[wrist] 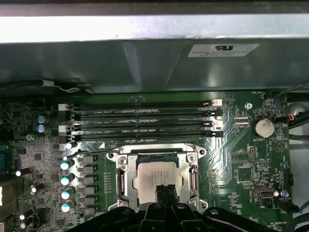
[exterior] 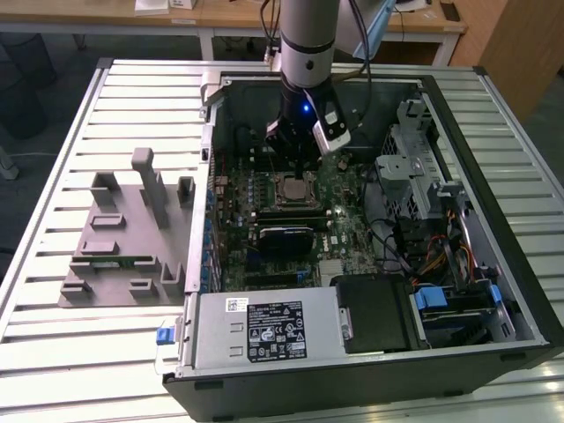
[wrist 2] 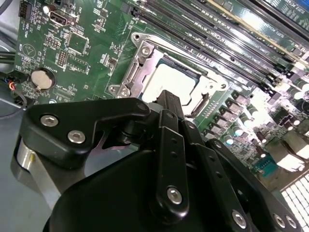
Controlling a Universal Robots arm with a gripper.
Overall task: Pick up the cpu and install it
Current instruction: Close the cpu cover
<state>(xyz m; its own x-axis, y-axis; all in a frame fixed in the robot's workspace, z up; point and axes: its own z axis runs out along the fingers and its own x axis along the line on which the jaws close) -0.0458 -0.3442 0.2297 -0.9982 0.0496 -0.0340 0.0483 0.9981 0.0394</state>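
Cpu [wrist: 153,180] lies flat in its socket [wrist: 120,166] on the motherboard [wrist: 236,159], with the socket's metal frame all around it. The board sits inside the open case [exterior: 493,106], which rests on the slatted counter [exterior: 53,344]. The arm [exterior: 307,35] stands close to vertical over the case, its wrist pointing straight down at the board. The jaws are clenched together with nothing between them. In both wrist views their tips sit over one edge of the cpu; whether they touch it I cannot tell. Memory slots [wrist: 140,121] run just beside the socket. A gray fixture [exterior: 115,256] lies on the counter at the exterior view's left, well apart from the arm.
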